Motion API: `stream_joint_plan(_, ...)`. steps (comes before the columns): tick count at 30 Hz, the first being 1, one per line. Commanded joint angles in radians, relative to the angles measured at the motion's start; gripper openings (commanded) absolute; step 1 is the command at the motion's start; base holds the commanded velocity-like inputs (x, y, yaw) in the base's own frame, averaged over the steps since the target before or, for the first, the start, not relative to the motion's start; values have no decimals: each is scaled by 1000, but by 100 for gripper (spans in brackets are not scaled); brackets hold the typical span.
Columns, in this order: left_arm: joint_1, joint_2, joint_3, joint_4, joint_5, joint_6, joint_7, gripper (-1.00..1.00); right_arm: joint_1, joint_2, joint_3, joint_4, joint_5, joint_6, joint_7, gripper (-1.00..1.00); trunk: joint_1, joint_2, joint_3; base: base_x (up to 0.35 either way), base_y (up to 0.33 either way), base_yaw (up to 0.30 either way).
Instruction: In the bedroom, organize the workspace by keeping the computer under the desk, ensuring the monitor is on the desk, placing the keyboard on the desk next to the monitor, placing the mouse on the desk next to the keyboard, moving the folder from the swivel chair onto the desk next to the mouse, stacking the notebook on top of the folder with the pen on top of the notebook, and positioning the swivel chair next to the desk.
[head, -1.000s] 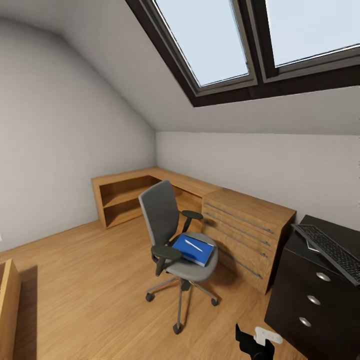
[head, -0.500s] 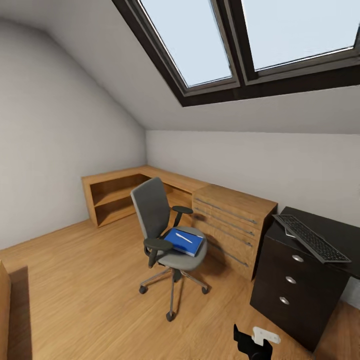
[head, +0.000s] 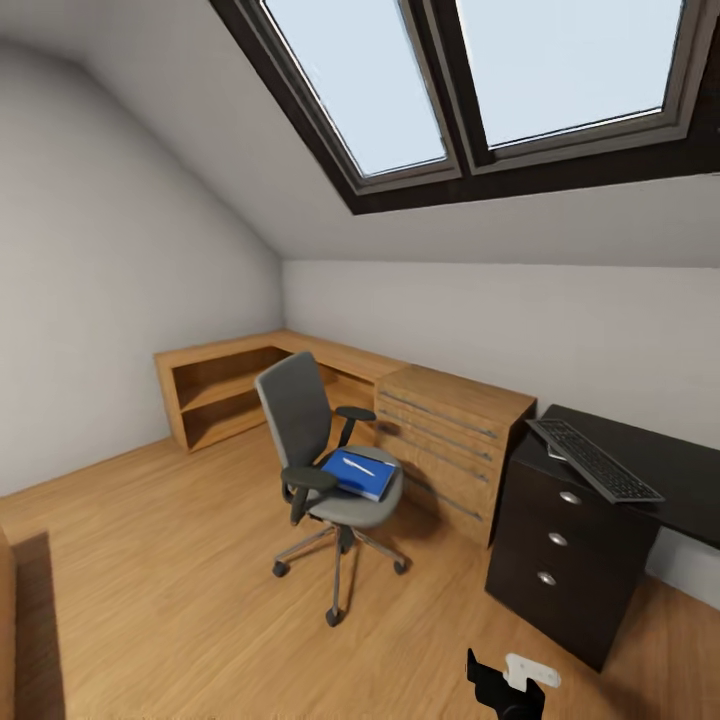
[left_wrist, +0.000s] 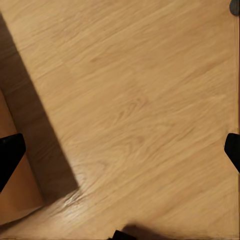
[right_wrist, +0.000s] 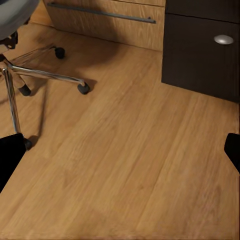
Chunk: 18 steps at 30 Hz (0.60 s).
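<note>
Right gripper (right_wrist: 120, 145) hangs low over bare wood floor (right_wrist: 135, 165), fingertips spread wide at opposite edges of the right wrist view, nothing between them; the head view catches it at the bottom edge (head: 508, 685). Left gripper (left_wrist: 120, 145) likewise spread and empty, above floor beside a wooden edge, likely the bed frame (left_wrist: 17, 200). Swivel chair (head: 322, 470) stands mid-room, ahead and to the left of the right gripper, well apart; its chrome base and castors (right_wrist: 40, 75) show in the right wrist view. On the seat: one blue folder (head: 362, 476), long axis running roughly from the backrest toward the seat's front edge, with one pale pen (head: 358, 467) lying on it along much the same line. Notebook not made out; too small to tell whether it lies under the pen. One keyboard (head: 594, 460) sits on the black cabinet desk (head: 570, 540) with silver knobs, to the right, its long axis slanting away toward the wall. One wooden drawer unit (head: 450, 440) stands between chair and cabinet; low wooden shelving (head: 215, 395) runs into the corner. Judgement: the right arm is the nearer to both chair and keyboard; the base must close in before either gripper can reach the folder.
</note>
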Motion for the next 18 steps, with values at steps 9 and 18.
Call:
stream_joint_plan(9, 0, 0, -8, 0, 8, -5, 4, 100, -1, 0, -6, 2, 4, -4, -2, 100, -1, -1, -11, -331, 0, -144)
stream_joint_plan(18, 0, -1, -8, 0, 8, -6, 4, 100, -1, 0, -6, 2, 4, -4, -2, 100, -1, -1, -25, -334, 56, -46)
